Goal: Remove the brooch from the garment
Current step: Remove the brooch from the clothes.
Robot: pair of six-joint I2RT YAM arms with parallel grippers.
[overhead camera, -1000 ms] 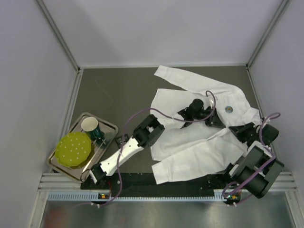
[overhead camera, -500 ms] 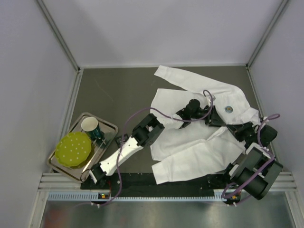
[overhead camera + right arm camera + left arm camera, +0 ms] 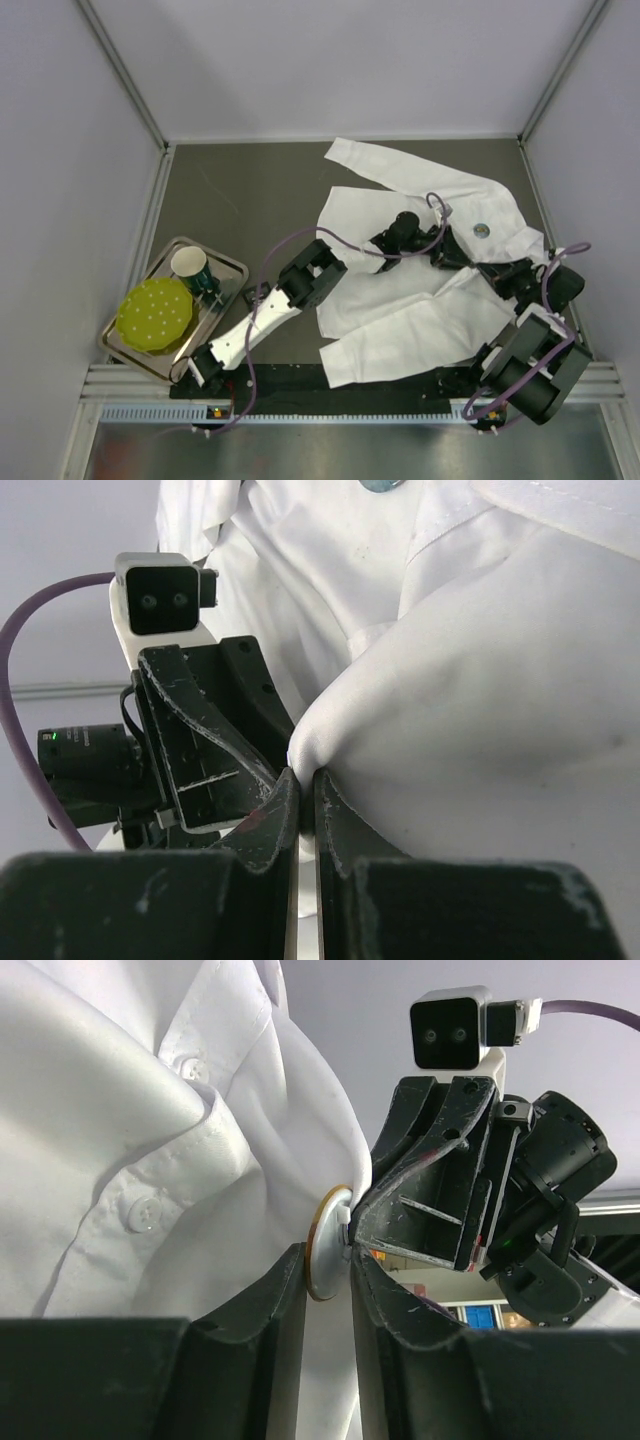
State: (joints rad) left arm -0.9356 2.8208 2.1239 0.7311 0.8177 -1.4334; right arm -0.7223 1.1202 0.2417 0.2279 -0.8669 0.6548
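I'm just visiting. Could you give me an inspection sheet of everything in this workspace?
Surface: dark grey tabletop.
Job's things: white shirt spread at right; round brooch on its chest; gold-rimmed disc at a lifted fold.
Clutter: metal tray holding cup and yellow-green dotted plate.
Tools: right tool shut on a shirt fold; left tool with jaws flanking the disc, grip unclear.
Cables: purple cables loop off both arms.
Surroundings: pale walls, metal frame.

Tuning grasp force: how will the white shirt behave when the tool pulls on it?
Likely floppy: the shirt tents to a peak where the right tool pinches it. Probably light and thin, judging by its soft folds. The rest may drag along.
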